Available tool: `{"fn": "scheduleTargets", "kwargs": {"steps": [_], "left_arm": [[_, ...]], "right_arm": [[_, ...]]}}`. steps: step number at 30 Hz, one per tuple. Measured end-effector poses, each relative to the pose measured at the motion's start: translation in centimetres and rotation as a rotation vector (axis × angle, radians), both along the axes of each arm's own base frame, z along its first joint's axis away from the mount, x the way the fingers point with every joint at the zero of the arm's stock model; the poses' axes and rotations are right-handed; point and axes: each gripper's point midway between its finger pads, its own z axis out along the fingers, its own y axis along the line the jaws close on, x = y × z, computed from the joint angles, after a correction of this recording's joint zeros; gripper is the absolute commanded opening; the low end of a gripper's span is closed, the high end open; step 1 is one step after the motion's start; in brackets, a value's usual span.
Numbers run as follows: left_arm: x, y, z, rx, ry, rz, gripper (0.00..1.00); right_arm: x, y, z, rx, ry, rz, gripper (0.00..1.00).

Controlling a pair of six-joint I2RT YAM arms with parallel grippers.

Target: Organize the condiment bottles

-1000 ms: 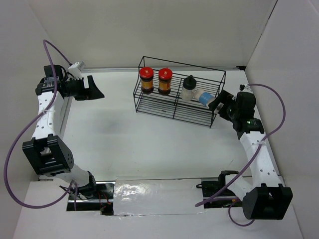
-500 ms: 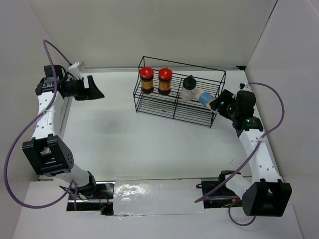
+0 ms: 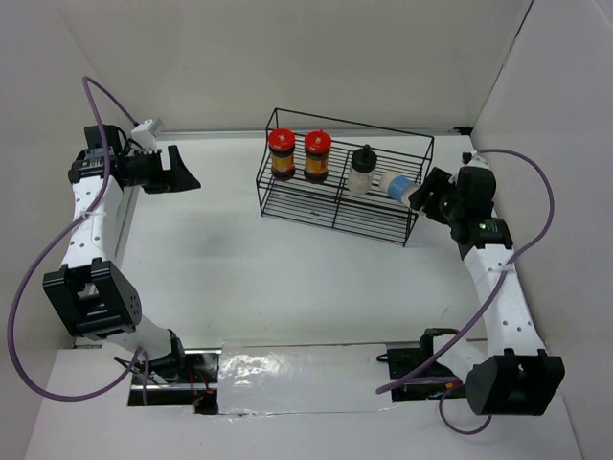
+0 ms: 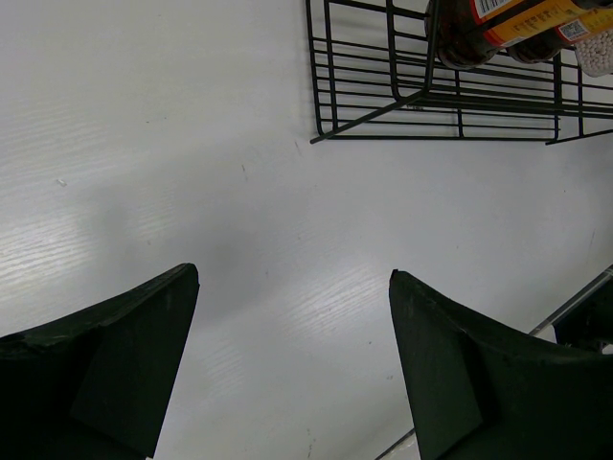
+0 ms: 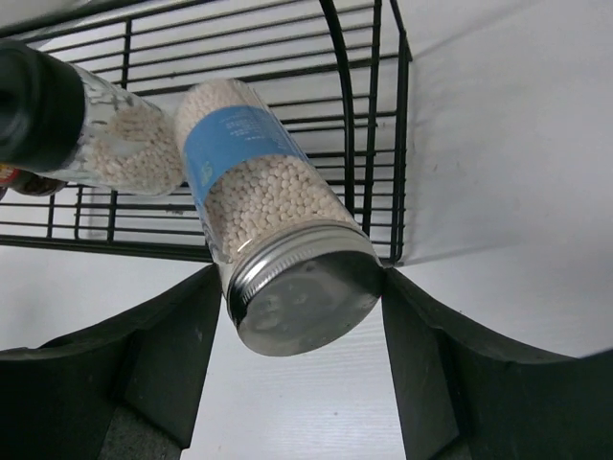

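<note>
Currently our right end effector (image 5: pixel 302 276) grips the tilted blue-label jar (image 5: pixel 254 182) by its cap; we cannot read the label. Our left end effector (image 4: pixel 293 278) hangs open.

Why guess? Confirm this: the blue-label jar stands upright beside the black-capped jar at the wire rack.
Wrong on one point: the blue-label jar is tilted, not upright, beside the black-capped jar at the wire rack. The right wrist view shows it.

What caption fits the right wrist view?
Right gripper holding a tilted blue-labelled jar of white beads, beside the black-capped jar at the wire rack's end.
</note>
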Motion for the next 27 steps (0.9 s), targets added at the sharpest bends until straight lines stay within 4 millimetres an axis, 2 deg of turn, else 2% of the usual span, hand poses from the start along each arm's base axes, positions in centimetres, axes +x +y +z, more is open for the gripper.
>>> {"fn": "scheduleTargets", "kwargs": {"steps": [2, 7, 9, 12, 14, 19, 27], "left_arm": [[0.0, 0.0, 0.0, 0.0, 0.0, 0.0, 0.93], [0.1, 0.0, 0.1, 0.0, -0.002, 0.0, 0.93], [0.1, 0.0, 0.2, 0.001, -0.004, 0.0, 0.93], [0.2, 0.0, 0.2, 0.001, -0.005, 0.0, 0.93], [0.2, 0.0, 0.2, 0.001, -0.005, 0.0, 0.93], [0.2, 0.0, 0.2, 0.001, -0.004, 0.0, 0.93], [0.1, 0.0, 0.1, 0.0, -0.002, 0.0, 0.93]], "right_arm": [[0.2, -0.2, 1.3, -0.043, 0.001, 0.013, 0.24], [2.0, 0.1, 5.5, -0.163, 0.001, 0.113, 0.16], [3.0, 0.3, 6.4, -0.211, 0.02, 0.157, 0.13], [4.0, 0.7, 6.4, -0.263, 0.062, 0.212, 0.05], [4.4, 0.9, 5.8, -0.285, 0.089, 0.238, 0.05], [4.7, 1.8, 6.1, -0.354, 0.095, 0.28, 0.04], [6.7, 5.1, 6.7, -0.562, 0.128, 0.371, 0.03]]}}
